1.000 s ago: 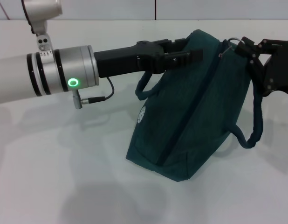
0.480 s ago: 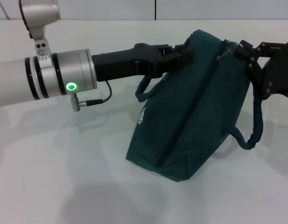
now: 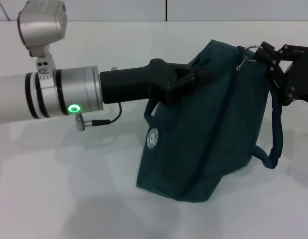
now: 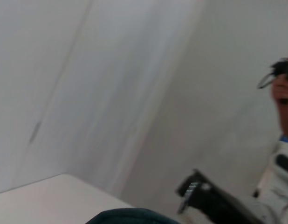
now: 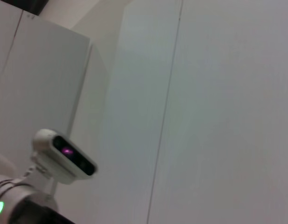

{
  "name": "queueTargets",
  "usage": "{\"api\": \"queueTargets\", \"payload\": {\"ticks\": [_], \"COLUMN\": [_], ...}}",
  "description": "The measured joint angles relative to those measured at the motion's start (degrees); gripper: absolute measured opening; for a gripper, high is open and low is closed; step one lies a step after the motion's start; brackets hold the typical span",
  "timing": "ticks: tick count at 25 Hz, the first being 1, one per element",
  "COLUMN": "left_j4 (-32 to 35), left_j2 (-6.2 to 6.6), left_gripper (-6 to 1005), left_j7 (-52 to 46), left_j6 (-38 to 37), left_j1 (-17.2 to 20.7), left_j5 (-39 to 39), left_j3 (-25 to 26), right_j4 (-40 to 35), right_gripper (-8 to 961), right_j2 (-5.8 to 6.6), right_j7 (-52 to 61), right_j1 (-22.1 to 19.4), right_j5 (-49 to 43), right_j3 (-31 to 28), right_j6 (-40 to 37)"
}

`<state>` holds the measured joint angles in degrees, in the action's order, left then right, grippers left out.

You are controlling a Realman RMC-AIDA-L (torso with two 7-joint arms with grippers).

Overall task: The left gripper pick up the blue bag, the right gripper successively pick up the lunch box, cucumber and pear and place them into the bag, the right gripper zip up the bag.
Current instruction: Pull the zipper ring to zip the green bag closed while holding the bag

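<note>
One white table point(image 3: 69, 199), pale panelled wall point(image 5: 218, 93) behind.

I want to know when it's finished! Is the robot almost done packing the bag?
Nearly, it seems. The blue bag looks zipped along its top, and no food is left on the table. The left gripper holds the bag's top edge, and the right gripper is at the zipper's ring end. Only letting go looks left.
</note>
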<state>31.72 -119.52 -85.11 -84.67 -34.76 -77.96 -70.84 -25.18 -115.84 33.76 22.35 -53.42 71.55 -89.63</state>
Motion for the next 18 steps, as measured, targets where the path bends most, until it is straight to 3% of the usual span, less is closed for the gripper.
{"api": "queueTargets", "payload": {"ticks": [18], "left_j4": [0.6], "left_j2": [0.34], "left_gripper": [37], "left_j7": [1.7], "left_j6": [-7.1], "left_j1": [0.3], "left_j5": [-2.8], "left_j3": [-0.1], "right_j4": [3.4], "right_gripper": [74], "right_j2": [0.09], "right_j7": [0.3], "right_j1": [0.0], "right_j5": [5.4], "right_j3": [-1.0], "right_j6": [2.6]}}
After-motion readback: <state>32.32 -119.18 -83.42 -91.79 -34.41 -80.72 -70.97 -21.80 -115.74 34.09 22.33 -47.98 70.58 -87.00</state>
